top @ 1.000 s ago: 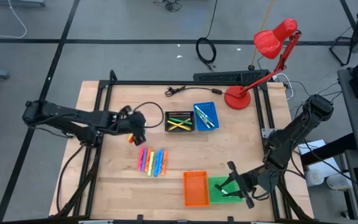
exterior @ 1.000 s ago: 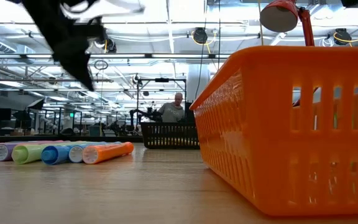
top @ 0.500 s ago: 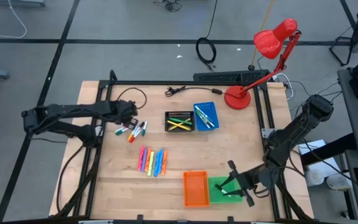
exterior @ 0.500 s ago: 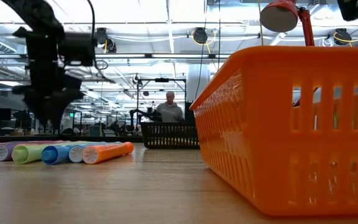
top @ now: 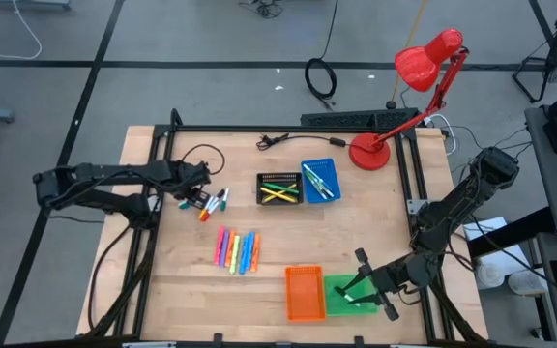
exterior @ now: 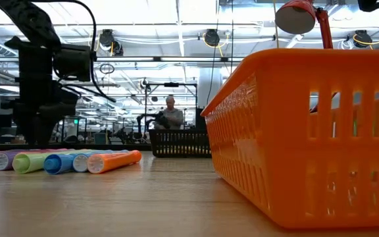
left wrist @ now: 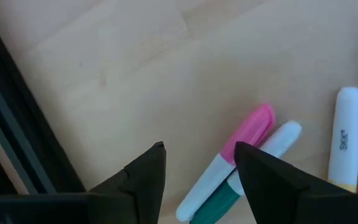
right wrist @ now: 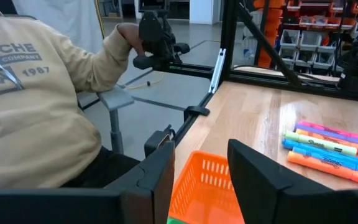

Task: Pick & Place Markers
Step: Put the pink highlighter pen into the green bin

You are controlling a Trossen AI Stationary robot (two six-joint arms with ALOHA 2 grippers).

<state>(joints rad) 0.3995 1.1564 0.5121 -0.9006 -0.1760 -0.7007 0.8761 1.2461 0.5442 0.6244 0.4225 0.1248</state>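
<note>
The task looks only partly done: some markers already lie in the black tray (top: pixel 279 188) and the blue tray (top: pixel 320 181) at the far middle of the desk (top: pixel 182 280), while two groups are still loose on the wood. One is a small cluster of white-bodied markers (top: pixel 211 202) near the left edge; the other is a row of bright markers (top: pixel 237 250) — pink, orange, yellow, blue — lying side by side in the middle, near the orange tray (top: pixel 305 292). That tray shows no markers from above, and the green tray (top: pixel 348 294) beside it is partly covered by the right arm, so its contents cannot be told. The left end effector (left wrist: pixel 197 155) hovers low at the white-bodied cluster with its fingers apart and nothing between them; in its wrist view a pink-capped marker (left wrist: pixel 229 160) and a green-ended one lie just ahead of the gap, touching each other. The right end effector (right wrist: pixel 199 152) waits over the near edge of the desk by the orange and green trays, fingers apart and empty. A person in a tan sweatshirt (right wrist: pixel 23 99) sits just off that edge. By my reading, most of the sorting remains — both loose groups still have to go into trays.
</note>
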